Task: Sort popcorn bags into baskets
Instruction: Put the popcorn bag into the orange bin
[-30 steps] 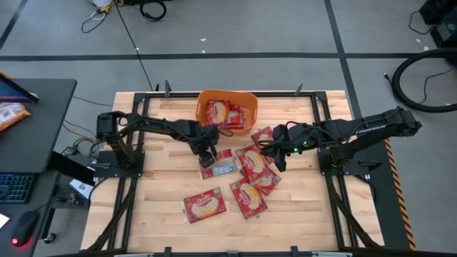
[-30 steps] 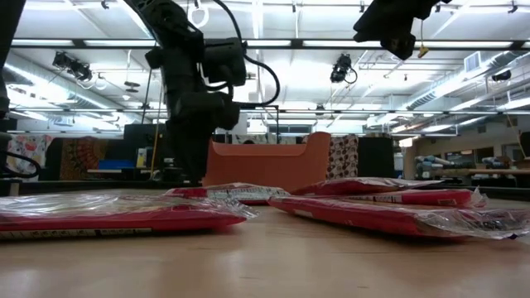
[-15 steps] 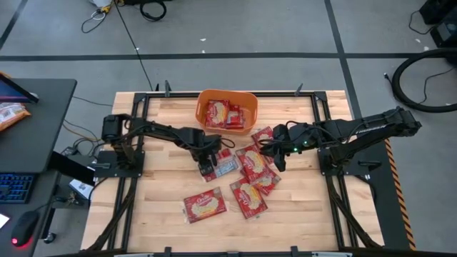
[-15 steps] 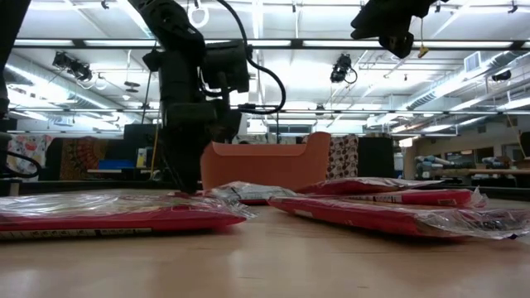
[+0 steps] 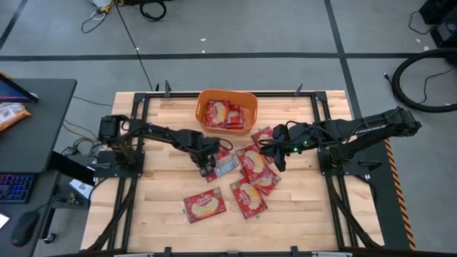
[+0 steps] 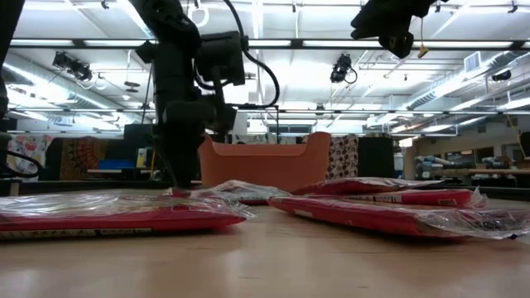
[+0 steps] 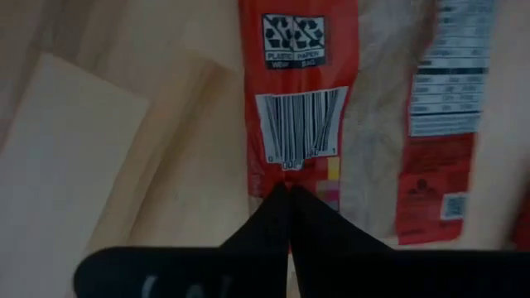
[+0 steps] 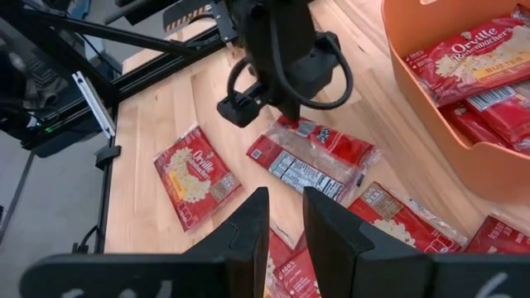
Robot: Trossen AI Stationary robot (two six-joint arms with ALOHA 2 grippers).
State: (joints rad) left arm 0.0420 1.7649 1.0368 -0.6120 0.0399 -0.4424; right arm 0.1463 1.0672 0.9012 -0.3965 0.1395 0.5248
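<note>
Popcorn bag (image 5: 218, 166), barcode side up, lies on the worktop (image 5: 164, 193) just in front of the orange basket (image 5: 226, 111), and the left end effector (image 5: 208, 169) has its fingers pinched shut on the bag's edge. Right end effector (image 5: 275, 158) hovers nearby over other bags, fingers slightly apart, holding nothing.

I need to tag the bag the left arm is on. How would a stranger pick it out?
Start at the orange basket at the table's far edge. Just in front of it, toward the left arm, lies a bag pinched at one end by the shut left end effector. Unlike its neighbours, it lies back-side up, barcode showing.
</note>
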